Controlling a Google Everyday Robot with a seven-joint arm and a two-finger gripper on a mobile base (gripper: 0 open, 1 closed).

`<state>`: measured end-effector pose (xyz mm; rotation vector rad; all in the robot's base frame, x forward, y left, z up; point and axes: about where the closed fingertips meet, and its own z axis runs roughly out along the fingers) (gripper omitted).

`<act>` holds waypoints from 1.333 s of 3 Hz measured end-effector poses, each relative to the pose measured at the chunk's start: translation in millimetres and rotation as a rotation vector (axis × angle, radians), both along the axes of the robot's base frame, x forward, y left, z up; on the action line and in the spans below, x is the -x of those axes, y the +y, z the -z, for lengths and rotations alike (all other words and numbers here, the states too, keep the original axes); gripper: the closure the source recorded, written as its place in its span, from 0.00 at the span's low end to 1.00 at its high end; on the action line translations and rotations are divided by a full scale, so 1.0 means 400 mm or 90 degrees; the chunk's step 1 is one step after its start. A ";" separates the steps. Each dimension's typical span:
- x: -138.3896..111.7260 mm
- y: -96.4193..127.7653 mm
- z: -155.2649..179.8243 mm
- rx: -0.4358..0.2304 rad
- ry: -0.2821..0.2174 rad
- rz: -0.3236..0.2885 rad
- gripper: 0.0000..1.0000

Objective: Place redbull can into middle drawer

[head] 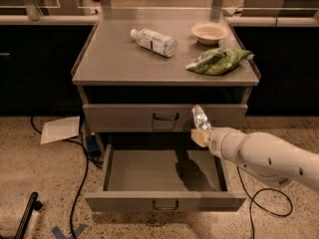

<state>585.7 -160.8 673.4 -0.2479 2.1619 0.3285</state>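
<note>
The redbull can [200, 117] is a slim shiny silver can, held nearly upright in my gripper [201, 132]. The gripper is shut on the can's lower part, at the end of my white arm [264, 156] that comes in from the right. It hangs above the right rear part of the middle drawer [164, 172], which is pulled out and open, with a bare grey floor. The drawer's front with its small dark loop handle [165, 204] faces me. The matching drawer front above it [164, 117] is closed.
On the cabinet top [114, 63] lie a clear plastic bottle [153, 41], a pale bowl [210, 32] and a green snack bag [218, 59]. A sheet of paper [60, 129] and cables [79, 173] lie on the speckled floor at the left.
</note>
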 end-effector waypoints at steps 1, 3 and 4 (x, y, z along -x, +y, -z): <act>0.045 -0.068 0.081 -0.012 0.082 0.043 1.00; 0.089 -0.144 0.205 -0.029 0.197 0.068 1.00; 0.092 -0.149 0.209 -0.029 0.201 0.069 1.00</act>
